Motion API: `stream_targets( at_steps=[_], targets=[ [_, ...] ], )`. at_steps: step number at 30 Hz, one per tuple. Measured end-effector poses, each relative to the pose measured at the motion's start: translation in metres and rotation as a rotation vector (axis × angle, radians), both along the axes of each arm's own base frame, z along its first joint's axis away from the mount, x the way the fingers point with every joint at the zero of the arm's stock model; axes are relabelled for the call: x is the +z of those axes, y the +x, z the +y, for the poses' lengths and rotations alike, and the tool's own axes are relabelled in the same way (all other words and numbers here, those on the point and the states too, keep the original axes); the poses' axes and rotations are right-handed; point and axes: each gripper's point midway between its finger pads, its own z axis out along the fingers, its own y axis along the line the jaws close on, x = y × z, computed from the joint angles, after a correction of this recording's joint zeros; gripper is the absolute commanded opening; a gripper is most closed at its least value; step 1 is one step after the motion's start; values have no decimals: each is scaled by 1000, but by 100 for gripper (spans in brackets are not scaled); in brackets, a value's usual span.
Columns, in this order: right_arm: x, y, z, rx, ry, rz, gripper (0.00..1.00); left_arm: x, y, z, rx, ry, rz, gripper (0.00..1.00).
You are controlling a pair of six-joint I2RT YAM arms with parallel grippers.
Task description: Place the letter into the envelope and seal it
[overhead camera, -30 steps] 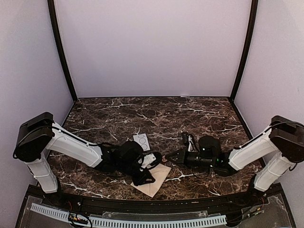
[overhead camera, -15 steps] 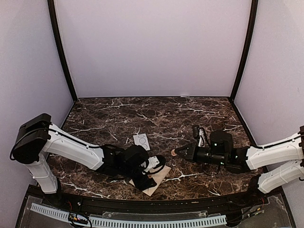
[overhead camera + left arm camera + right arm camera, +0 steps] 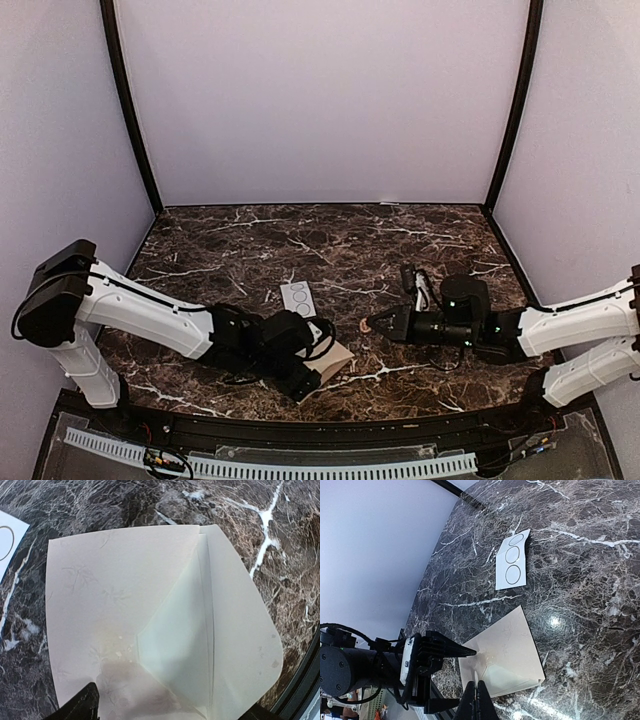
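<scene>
Pinkish-tan envelope (image 3: 115,605) is laid flat on the marble table (image 3: 250,240) near its front edge. The flap is open, its tip pointed rightward in the left wrist view; the long axis cannot be judged. The left gripper (image 3: 172,711) is spread wide astride the envelope, gripping nothing. The right gripper (image 3: 476,700) is closed on a small orange item and held apart.

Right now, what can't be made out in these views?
- Letter: no view shows it apart from the envelope; if inside, the paper hides it.
- Top view: the left gripper covers most of the envelope.
- Left wrist view: the bottom edge cuts off the envelope's lower edge.
- White card: print too small in the top view.
</scene>
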Motion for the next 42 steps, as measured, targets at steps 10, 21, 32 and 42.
stream_targets(
  at_steps=[10, 21, 32, 42],
  targets=[
    [5, -7, 9, 66, 4, -25, 0, -4, 1, 12, 126, -78, 68, 66],
    [10, -12, 23, 119, 7, -39, 0, -5, 4, 18, 169, -156, 113, 52],
    [-18, -22, 46, 224, -25, 12, 0, -5, -1, 9, 49, -215, 87, 46],
    [-37, -30, 64, 283, 17, 58, 0, -6, -9, -1, -82, -224, 68, 44]
  ],
)
